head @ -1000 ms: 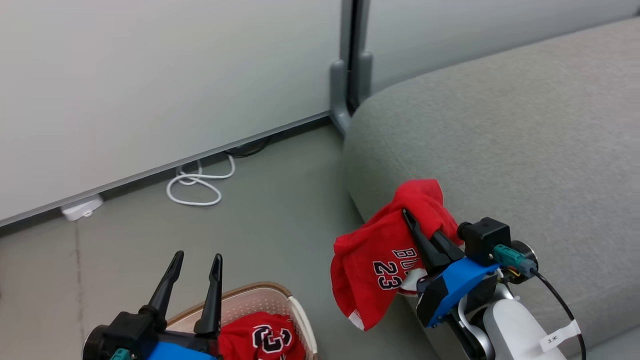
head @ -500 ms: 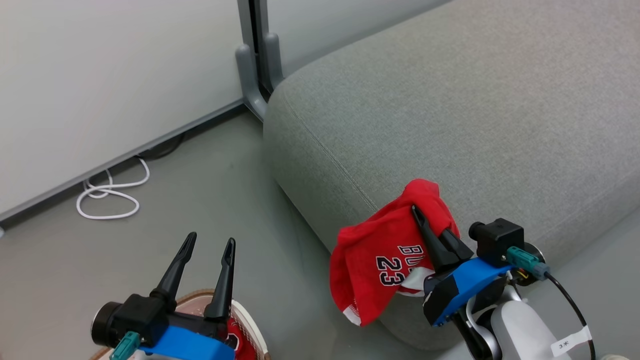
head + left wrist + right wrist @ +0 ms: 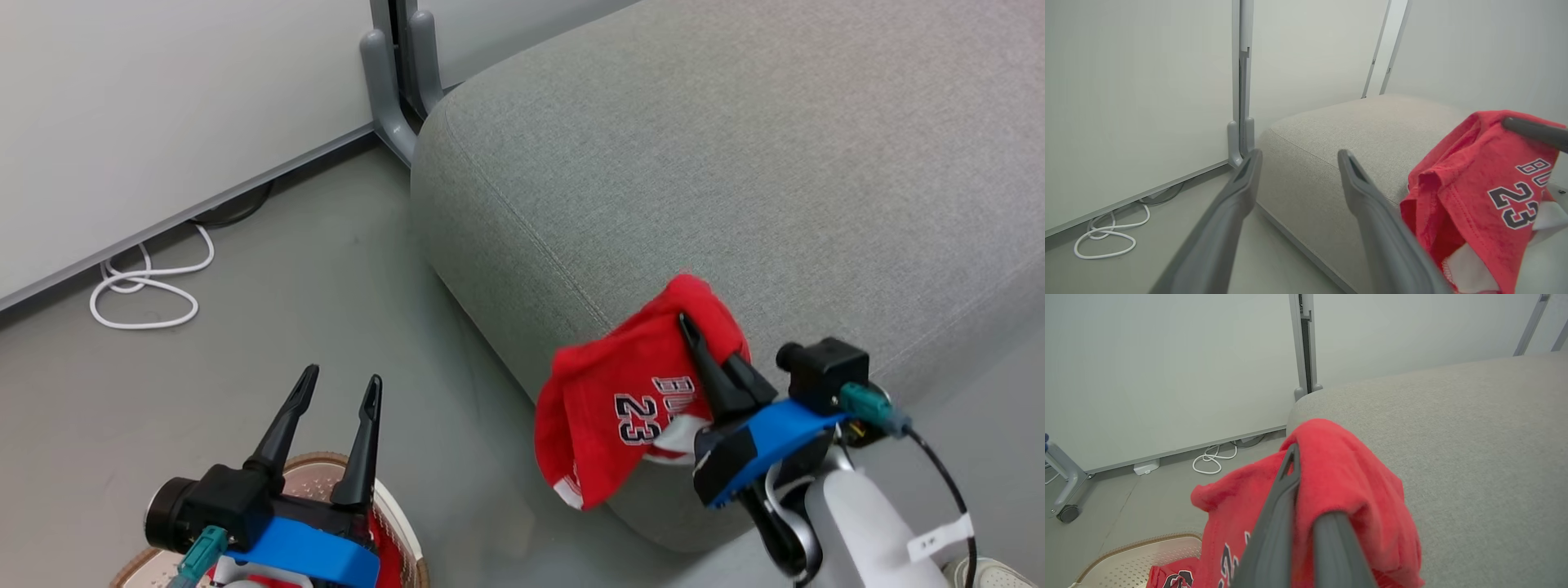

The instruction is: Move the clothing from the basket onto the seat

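The seat [image 3: 735, 163], a large light-grey cushion, had a rounded front edge with a seam line just below it, and its near corner curved down to the grey floor [image 3: 286, 269]. The top of the seat was wide and bare beyond this edge. The right gripper [image 3: 702, 347] was clenched on the red basketball garment [image 3: 620, 392], which was draped over its dark fingers and hung down in front of the seat's corner, with the number 23 and some lettering facing the robot's left. The upper fold of the cloth lay against the seat's edge in the head view, but I could not tell whether it touched the fabric. The left gripper [image 3: 343, 377] hung low on the left with its two fingers parted and nothing between them, well apart from the seat. Under it the basket [image 3: 1139, 555] stood on the floor, and the other red garment [image 3: 1171, 575] lay inside. Between the basket and the seat there was an open strip of floor. At the seat's far corner a grey partition post [image 3: 392, 82] stood very near the cushion. A white cable [image 3: 147, 282] lay in loops along the foot of the pale wall panel [image 3: 163, 98], and in the right wrist view a grey leg with a caster wheel [image 3: 1067, 512] stood farther left.
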